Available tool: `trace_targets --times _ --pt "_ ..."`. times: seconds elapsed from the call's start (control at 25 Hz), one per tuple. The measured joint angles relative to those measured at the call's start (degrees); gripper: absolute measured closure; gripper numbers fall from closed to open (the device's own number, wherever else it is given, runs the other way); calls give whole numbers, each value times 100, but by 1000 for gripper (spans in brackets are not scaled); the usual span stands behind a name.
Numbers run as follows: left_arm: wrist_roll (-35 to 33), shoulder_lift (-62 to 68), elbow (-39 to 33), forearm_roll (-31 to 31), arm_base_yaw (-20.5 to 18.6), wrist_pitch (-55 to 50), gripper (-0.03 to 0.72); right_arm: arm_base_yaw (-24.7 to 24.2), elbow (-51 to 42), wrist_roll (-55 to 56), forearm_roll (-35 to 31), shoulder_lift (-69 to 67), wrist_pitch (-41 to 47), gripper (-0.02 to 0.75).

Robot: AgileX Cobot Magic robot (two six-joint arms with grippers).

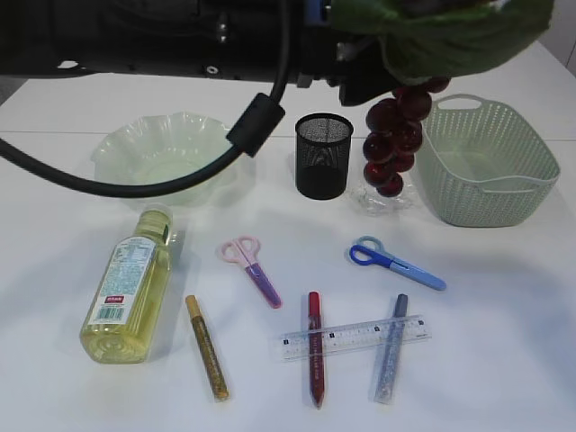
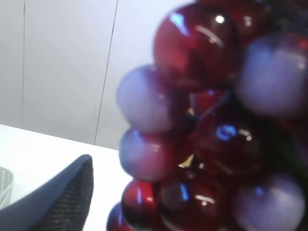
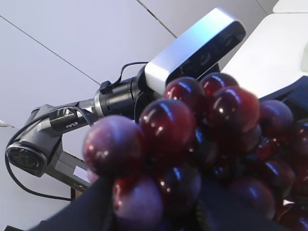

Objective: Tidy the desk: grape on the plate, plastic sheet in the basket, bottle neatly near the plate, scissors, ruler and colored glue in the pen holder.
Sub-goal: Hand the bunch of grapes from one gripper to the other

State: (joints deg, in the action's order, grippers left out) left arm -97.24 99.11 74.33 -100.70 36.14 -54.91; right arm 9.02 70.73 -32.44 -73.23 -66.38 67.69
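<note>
Black arm (image 1: 162,36) with thick black cable (image 1: 135,180), blue band, silver-cased wrist camera (image 3: 192,48).

Dark red grape (image 1: 393,135), black mesh pen holder (image 1: 323,155).

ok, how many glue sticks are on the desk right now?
3. Gold stick lies right of the bottle; red stick and silver stick both cross the ruler. None looks hidden.
</note>
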Motion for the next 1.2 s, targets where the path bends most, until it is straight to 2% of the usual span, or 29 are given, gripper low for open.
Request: trace_targets --times 0.24,0.56,0.64,0.88,1.0,1.2 --pt "-8 32 91 0 25 187 151 0 0 0 0 0 -13 490" --pt "-12 32 91 0 25 237 442 0 0 -10 22 0 -26 491" --pt "-21 32 91 0 25 237 485 0 0 -10 22 0 -26 491" --pt "-21 32 91 -11 -233 240 511 0 0 -62 44 0 -26 479" --pt "-34 8 100 -11 -390 240 512 0 0 -66 93 -13 -30 417" --pt "-34 -71 100 -11 -502 240 513 0 14 -88 136 -13 60 261"
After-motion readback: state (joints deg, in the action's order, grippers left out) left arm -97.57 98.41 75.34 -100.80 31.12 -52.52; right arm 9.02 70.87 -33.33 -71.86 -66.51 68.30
